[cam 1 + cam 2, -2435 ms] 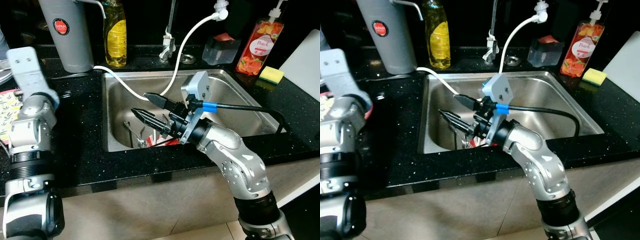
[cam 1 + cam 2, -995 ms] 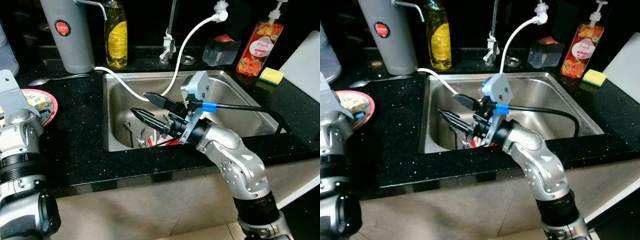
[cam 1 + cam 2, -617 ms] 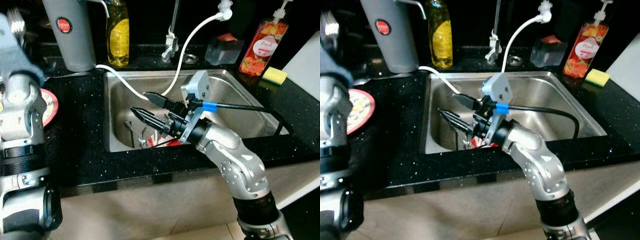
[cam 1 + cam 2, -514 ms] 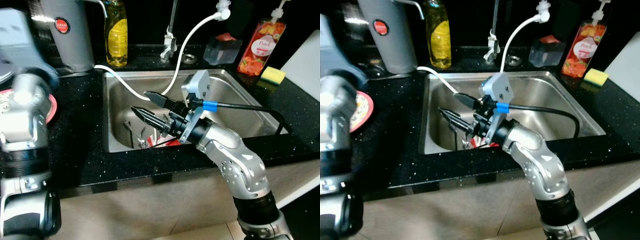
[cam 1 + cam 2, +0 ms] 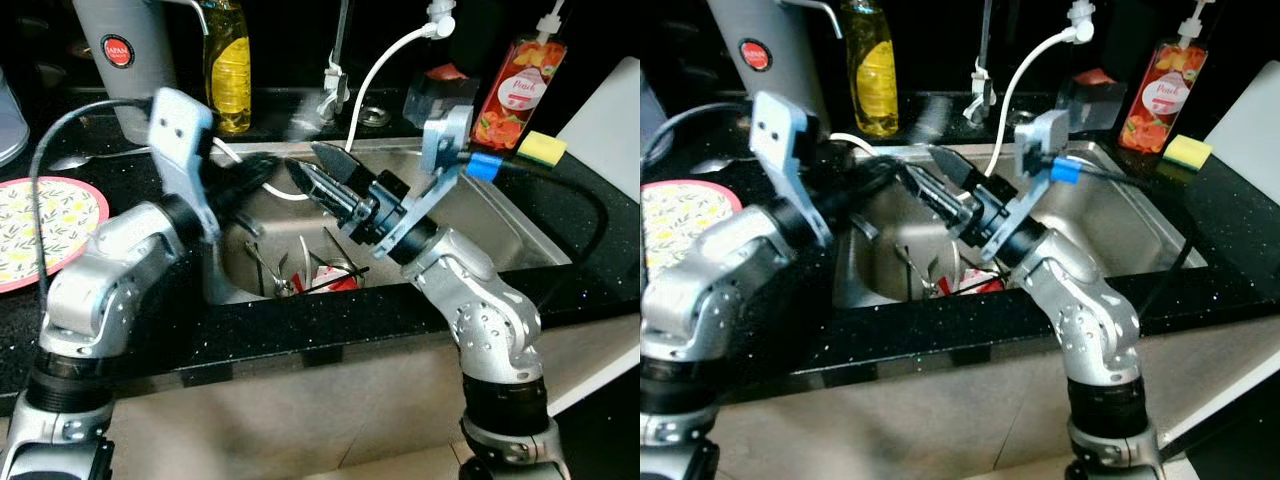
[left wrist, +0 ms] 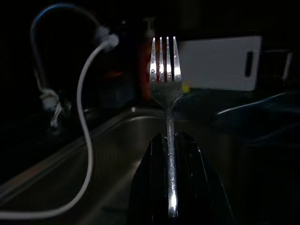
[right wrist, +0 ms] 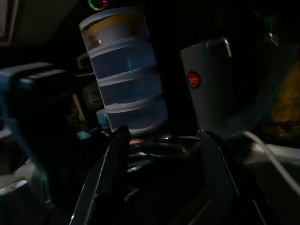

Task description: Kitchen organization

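Left tool (image 6: 171,176) is closed on a silver fork (image 6: 165,93), the handle pinched between its two black fingers and the tines sticking straight out beyond the tips. In the left eye view this tool (image 5: 262,175) sits just left of centre, reaching over the left rim of the steel sink (image 5: 500,215). Right tool (image 5: 335,180) is at centre frame, raised above the basin and aimed toward the upper left, close to the left tool; its fingers stand apart with nothing between them (the right wrist view shows the gap clearly). Low in the basin, below both tools, lie loose cutlery (image 5: 275,280) and a red item (image 5: 340,283). A white hose (image 5: 385,60) arcs from the upper middle down toward the sink. On the black table, a floral plate (image 5: 40,235) lies at the far left, a grey jug (image 5: 125,60) and yellow bottle (image 5: 228,65) stand at upper left, and a peach soap dispenser (image 5: 515,90) with a yellow sponge (image 5: 542,148) stands at upper right.
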